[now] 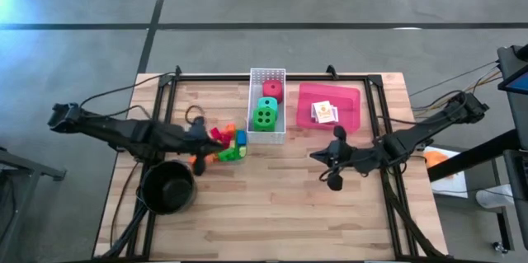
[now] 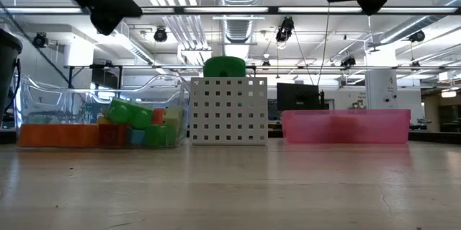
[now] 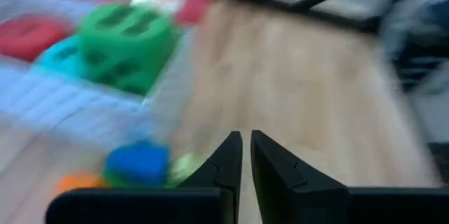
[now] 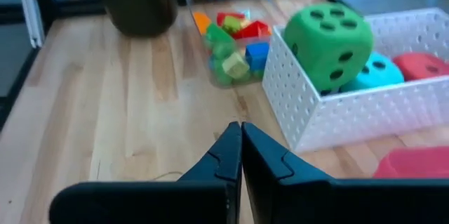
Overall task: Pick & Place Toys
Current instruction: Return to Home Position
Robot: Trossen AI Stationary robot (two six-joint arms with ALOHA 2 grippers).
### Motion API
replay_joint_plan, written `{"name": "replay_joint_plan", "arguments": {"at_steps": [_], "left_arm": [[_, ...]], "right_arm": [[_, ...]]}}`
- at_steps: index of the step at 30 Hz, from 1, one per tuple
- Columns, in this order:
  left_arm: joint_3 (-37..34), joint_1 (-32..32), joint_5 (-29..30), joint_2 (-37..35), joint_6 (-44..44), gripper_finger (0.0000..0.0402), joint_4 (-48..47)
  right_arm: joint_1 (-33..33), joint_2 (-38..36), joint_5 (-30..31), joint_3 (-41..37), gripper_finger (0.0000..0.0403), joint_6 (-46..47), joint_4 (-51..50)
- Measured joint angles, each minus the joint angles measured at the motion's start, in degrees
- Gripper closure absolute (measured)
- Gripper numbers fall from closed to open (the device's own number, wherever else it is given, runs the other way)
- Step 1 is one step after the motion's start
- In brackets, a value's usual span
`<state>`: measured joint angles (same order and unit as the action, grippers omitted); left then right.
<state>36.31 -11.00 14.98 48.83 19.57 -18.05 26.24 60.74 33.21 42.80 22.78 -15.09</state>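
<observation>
A green die (image 1: 265, 115), a teal die (image 4: 379, 69) and a red die (image 1: 272, 91) sit in the white perforated basket (image 1: 252, 102) at the far middle. Small multicoloured bricks (image 1: 228, 143) lie in a clear plastic container (image 2: 101, 115) left of the basket. Flat card packs (image 1: 324, 113) lie in the red tray (image 1: 351, 98). My left gripper (image 3: 245, 155) is shut and empty, high above the bricks (image 3: 138, 162). My right gripper (image 4: 240, 147) is shut and empty above the bare table, near side of the tray.
A round black pot (image 1: 168, 185) stands at the near left, close under the left arm. Bare wood (image 1: 280, 205) spreads across the near middle of the table. A dark frame rail (image 1: 330, 76) runs along the far edge.
</observation>
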Motion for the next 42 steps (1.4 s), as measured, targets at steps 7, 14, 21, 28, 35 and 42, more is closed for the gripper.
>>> {"name": "replay_joint_plan", "arguments": {"at_steps": [7, 14, 21, 28, 35, 42], "left_arm": [[-15.72, 0.0, -13.27, -16.61, -7.42, 0.0365, 18.44], [-18.42, 0.06, -13.1, -25.06, -12.05, 0.0365, 12.6], [-22.62, 0.1, -13.39, -30.8, -15.24, 0.0365, 15.01], [-27.66, 0.11, -17.78, -34.16, -17.95, 0.0365, 16.27], [-33.59, 0.22, -17.78, -37.89, -15.03, 0.0365, 20.12], [-36.11, 0.24, -17.62, -40.32, -12.94, 0.0365, 20.71]], "right_arm": [[0.0, -12.11, -0.06, -12.9, 0.0395, -5.22, 16.26], [-0.07, -27.5, -7.59, -25.78, 0.0395, -11.86, 27.07], [-0.02, -42.14, -12.7, -33.47, 0.0395, -16.27, 27.54], [-0.09, -51.91, -17.97, -37.84, 0.0395, -22.27, 26.6], [-2.25, -56.2, -18.76, -41.1, 0.0395, -25.17, 24.75], [-7.56, -56.16, -28.49, -41.24, 0.0395, -26.7, 23.44]]}}
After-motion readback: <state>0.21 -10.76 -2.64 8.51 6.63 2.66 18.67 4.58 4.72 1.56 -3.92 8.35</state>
